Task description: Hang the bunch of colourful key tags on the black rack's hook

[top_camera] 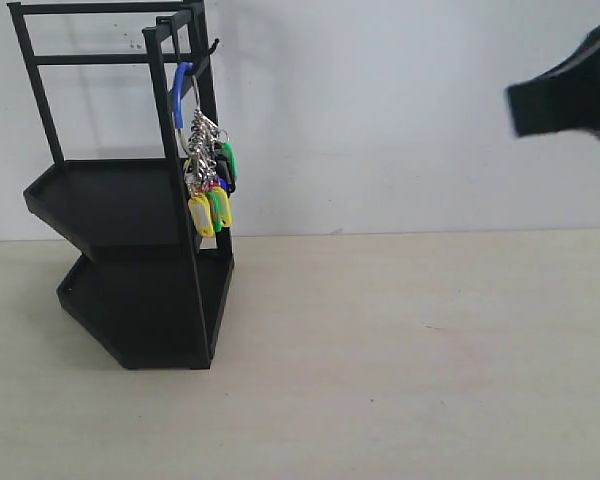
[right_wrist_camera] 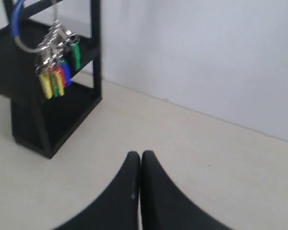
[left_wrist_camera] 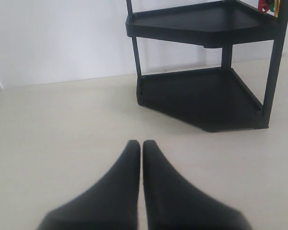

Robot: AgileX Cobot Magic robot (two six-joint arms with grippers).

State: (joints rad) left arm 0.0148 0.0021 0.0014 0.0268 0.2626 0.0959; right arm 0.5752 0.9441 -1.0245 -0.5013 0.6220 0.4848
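Keys hung; task looks done
Your key bunch [top_camera: 208, 180] dangles freely by its blue loop [top_camera: 181, 85] from the hook [top_camera: 212, 46] on the rack [top_camera: 110, 200]'s right post; left gripper [left_wrist_camera: 141, 143] and right gripper [right_wrist_camera: 140, 154] are closed, empty, well clear.

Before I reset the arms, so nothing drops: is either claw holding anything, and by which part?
Nothing is held. The left claw and the right claw are shut and empty; the key bunch hangs by its blue loop on the hook.

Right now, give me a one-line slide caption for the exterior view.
Colourful key tag bunch hangs from the hook on the black rack; right gripper sits apart, upper right.
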